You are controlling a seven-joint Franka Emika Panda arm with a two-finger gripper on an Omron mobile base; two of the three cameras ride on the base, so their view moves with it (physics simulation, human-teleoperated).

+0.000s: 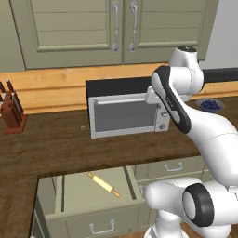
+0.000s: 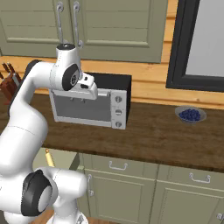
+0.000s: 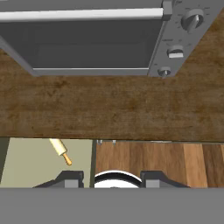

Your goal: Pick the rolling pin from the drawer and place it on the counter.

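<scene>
Left base view gives the clearest picture: the drawer (image 1: 88, 197) stands pulled out below the desk (image 1: 69, 139), and the rolling pin (image 1: 104, 184) lies flat on its pale floor, set on a diagonal, one orange peg toward the back left and the other toward the front right. Nothing touches it. The white arm is folded high above the desk, its wrist in front of the toaster oven (image 1: 128, 114), so the reach is not yet begun. In the hand view the hand (image 3: 111, 179) looks down past the desk edge; its two dark fingertips (image 3: 70, 178) stand well apart with nothing between them, so it is spread and empty. That same view catches one end of the pin near the drawer's right wall, up and to the left of the fingers, so the hand is not over it. The right base view shows a bowl of blueberries (image 2: 190, 115) farther along the desk, well clear of the work. My read is that this is the approach step, with the pick and the placing both ahead. The next move calls for carrying the hand out past the desk edge, down into the drawer, turning the wrist so the fingers straddle the pin across its thick middle, then closing.
</scene>
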